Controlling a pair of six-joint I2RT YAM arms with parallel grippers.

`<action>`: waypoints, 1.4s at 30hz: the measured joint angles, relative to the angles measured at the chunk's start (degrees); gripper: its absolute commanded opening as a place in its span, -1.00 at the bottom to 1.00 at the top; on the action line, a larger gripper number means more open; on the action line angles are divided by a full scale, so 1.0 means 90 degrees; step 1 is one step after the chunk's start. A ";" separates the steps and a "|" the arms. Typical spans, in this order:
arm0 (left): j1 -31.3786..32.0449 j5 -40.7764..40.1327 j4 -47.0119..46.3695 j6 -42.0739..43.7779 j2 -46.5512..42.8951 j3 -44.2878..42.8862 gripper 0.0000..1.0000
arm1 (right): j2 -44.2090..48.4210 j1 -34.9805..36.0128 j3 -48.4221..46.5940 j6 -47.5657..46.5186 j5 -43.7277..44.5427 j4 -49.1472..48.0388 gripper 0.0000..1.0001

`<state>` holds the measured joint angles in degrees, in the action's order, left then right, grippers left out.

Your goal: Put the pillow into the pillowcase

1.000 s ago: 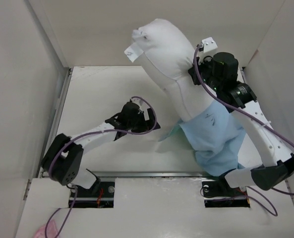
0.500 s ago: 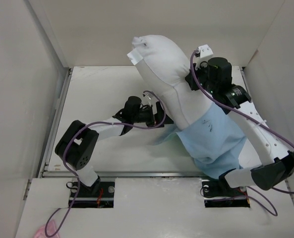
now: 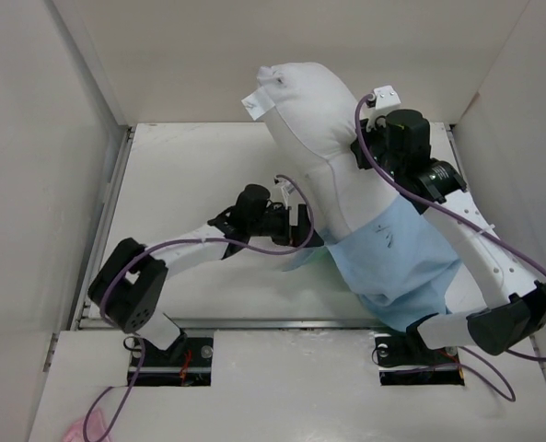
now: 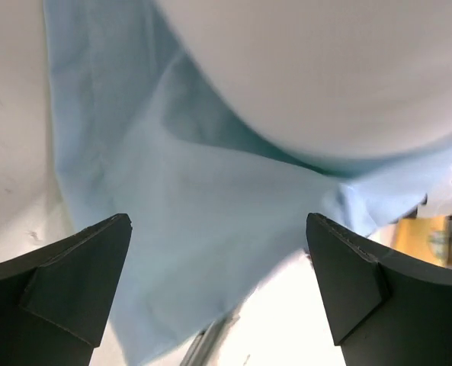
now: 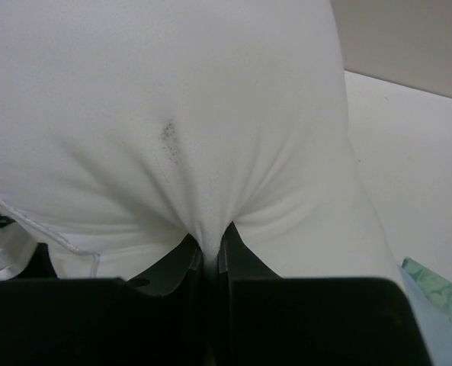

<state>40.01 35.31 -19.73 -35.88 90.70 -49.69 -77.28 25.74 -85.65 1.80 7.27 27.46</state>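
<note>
While it's up off the table (image 3: pixel 176 175), R claw (image 5: pixel 210 255): clenched on a pinch of white pillow (image 3: pixel 314 129) cloth.
L claw (image 4: pixel 218 221): released, jaws wide, facing blue cloth.
Pillow: held up, tag end toward far wall, bottom end inside pillowcase (image 3: pixel 397 262).
Pillowcase: lt blue, bunched round pillow's lower part, near-R side of table.

Lower end of the pillow (image 3: pixel 314 138) was hidden inside the pillowcase (image 3: pixel 397 267); my left wrist cam only caught it blurry and cropped.
</note>
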 measured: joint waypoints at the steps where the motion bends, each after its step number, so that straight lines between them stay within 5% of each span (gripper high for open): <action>1: 0.0015 -0.0126 0.0138 0.0226 -0.0265 0.0053 1.00 | 0.0000 -0.0022 -0.0002 0.0000 -0.0005 0.0000 -1.00; 6: 0.0240 -0.0537 0.0306 0.1297 -0.0862 -0.0177 1.00 | 0.0000 -0.0022 -0.0002 0.0000 -0.0046 0.0005 -1.00; 11: 0.0777 -0.0877 0.0799 0.2108 0.0034 -0.0923 1.00 | 0.0000 -0.0022 -0.0022 0.0000 -0.0087 0.0044 -1.00; 22: 0.0879 -0.1005 0.1246 0.2688 0.0279 -0.0678 0.97 | -0.0221 -0.0029 -0.0325 0.0019 -0.0027 0.0345 -1.00; 24: 0.0954 -0.0937 0.1163 0.2725 0.0282 -0.0685 0.40 | -0.0260 -0.0029 -0.0325 0.0027 -0.0063 0.0350 -1.00; 26: 0.1030 -0.0811 0.1120 0.2696 0.0403 -0.0770 -0.38 | -0.0282 -0.0029 -0.0325 0.0061 -0.0102 0.0367 -1.00; 27: 0.1056 -0.0765 0.1090 0.2674 0.0534 -0.0860 -0.99 | -0.0282 -0.0029 -0.0325 0.0066 -0.0126 0.0384 -1.00; 33: 0.1105 -0.1639 0.1219 0.2361 0.0872 -0.1234 -1.00 | 0.0005 -0.0056 0.0238 0.0092 -0.0321 0.0177 -1.00; 42: 0.0767 -0.3929 0.2244 0.2140 -0.0981 -0.1226 -1.00 | 0.0151 0.1372 0.1863 0.0335 0.0223 -0.0806 -1.00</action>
<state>46.92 -0.05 0.47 -16.62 81.87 -60.73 -75.92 38.09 -68.88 4.82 9.28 20.21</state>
